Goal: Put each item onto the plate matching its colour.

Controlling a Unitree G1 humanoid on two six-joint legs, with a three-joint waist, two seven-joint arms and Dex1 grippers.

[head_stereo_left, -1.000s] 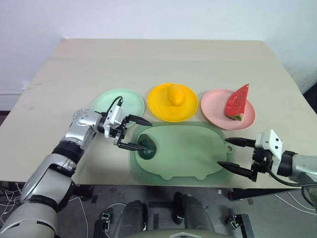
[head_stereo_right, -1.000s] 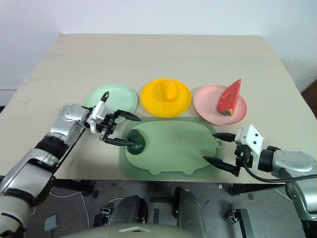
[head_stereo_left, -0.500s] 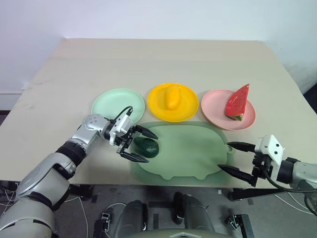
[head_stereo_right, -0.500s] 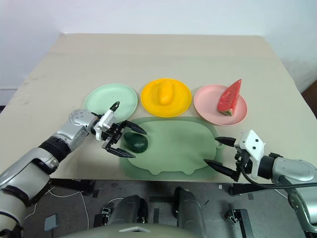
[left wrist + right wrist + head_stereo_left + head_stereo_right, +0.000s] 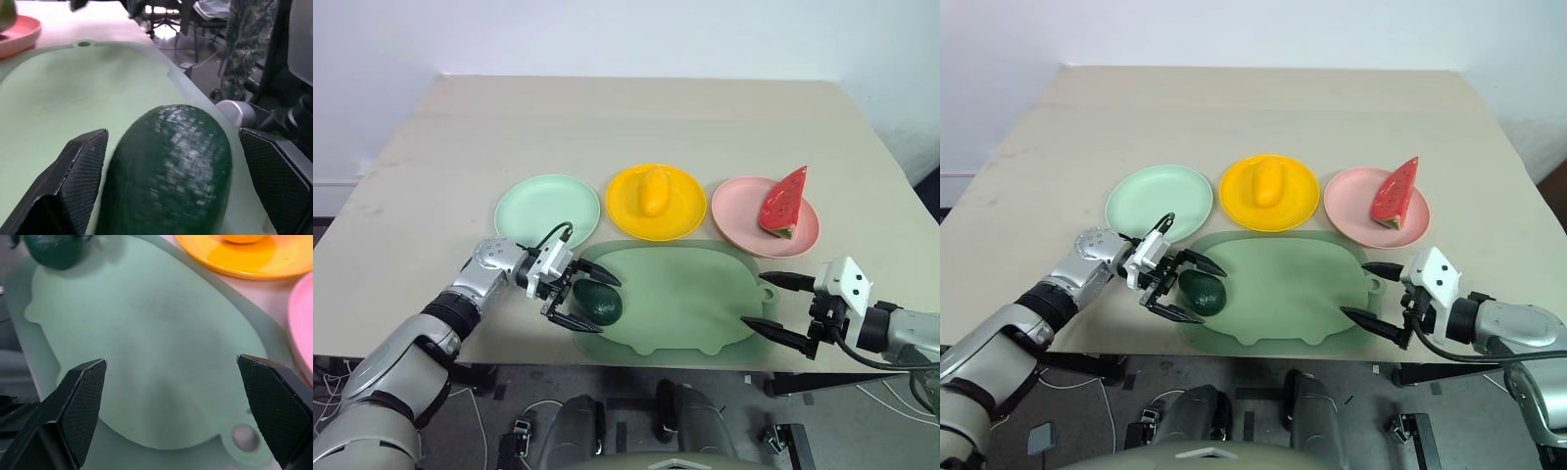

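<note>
The beige tabletop [image 5: 607, 127] stands against a plain white wall, with dark floor and cables under its near edge. On its near half lies the flat sage-green pig-shaped board [image 5: 685, 299], a small hole in the tab at its right end. Behind the board three round shallow plates sit in a row: the mint green plate [image 5: 533, 201] on the left, bare; the yellow plate [image 5: 622, 211] in the middle; the pink plate [image 5: 734, 220] on the right.

The red watermelon wedge [image 5: 783, 201], black-seeded with a green rind, stands on its rind on the pink plate, its tip upward. The yellow oval mango [image 5: 653, 190] lies on the yellow plate, its long axis running away from the robot.

The small dark green avocado [image 5: 598, 302], its skin pebbled, lies on the board's left end, long axis roughly across the tabletop.

The left gripper [image 5: 585, 302] has its fingers spread wide, one on each side of the avocado, not pressing it. The right gripper [image 5: 766, 303] hovers at the board's right end, fingers spread wide and holding nothing.
</note>
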